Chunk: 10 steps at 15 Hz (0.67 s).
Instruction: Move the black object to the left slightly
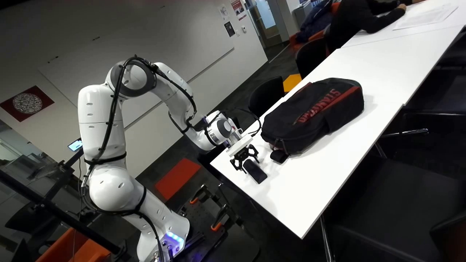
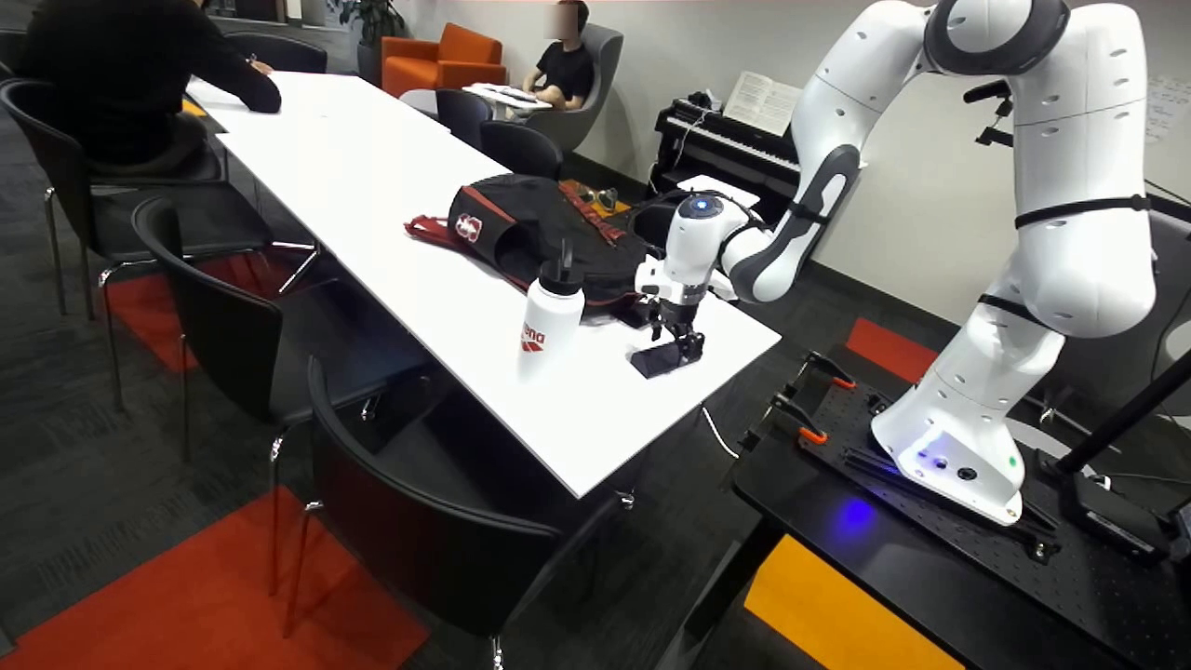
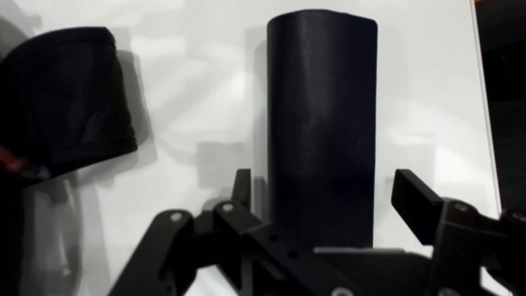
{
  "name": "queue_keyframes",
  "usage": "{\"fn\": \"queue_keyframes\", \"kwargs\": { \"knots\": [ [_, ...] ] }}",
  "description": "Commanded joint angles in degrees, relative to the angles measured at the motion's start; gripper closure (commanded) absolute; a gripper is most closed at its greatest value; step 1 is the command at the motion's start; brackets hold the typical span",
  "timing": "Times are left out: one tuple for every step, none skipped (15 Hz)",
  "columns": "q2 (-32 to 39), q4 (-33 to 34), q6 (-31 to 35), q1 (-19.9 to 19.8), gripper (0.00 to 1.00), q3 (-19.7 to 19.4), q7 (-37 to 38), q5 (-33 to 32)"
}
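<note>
In an exterior view, the black two-fingered gripper (image 1: 251, 166) is at one end of a small black oblong bar (image 1: 257, 174) on the white rectangular table (image 1: 298, 207). In an exterior view, a white cylindrical bottle (image 2: 552, 321) stands near the gripper. In the wrist view, its spread fingers (image 3: 416, 201) straddle the bar without contact.

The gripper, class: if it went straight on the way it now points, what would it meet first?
Probably the white tabletop: the gripper points down, its open fingers on either side of the black object with a gap at each. Depth is unclear, so how near they are is hard to say.
</note>
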Motion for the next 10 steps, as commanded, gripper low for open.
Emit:
{"fn": "queue_keyframes", "kwargs": {
  "knots": [
    [-2.41, -2.06, 1.80, -1.38, 0.00, 0.19, 0.83, -1.53],
    [-3.61, -3.11, 2.22, -1.89, 0.00, 0.20, 0.51, -1.59],
    [-4.64, -4.01, 2.68, -2.38, 0.00, 0.25, 0.13, -1.63],
    [-5.91, -5.14, 3.38, -2.92, 0.00, 0.23, -0.12, -1.67],
    [-7.87, -6.91, 4.47, -3.71, 0.00, 0.20, -0.51, -1.79],
    [-9.56, -8.54, 6.06, -3.65, 0.00, -0.64, -0.78, -1.81],
    [-11.85, -10.67, 7.89, -4.70, 0.00, -0.78, -1.43, -2.31],
    [-13.96, -12.63, 9.59, -5.75, 0.00, -0.84, -1.86, -2.43],
    [-16.28, -14.74, 11.93, -7.09, 0.00, -0.98, -1.92, -2.22],
    [-18.38, -16.44, 13.85, -7.91, 0.00, -1.37, -1.51, -2.28]
  ]
}}
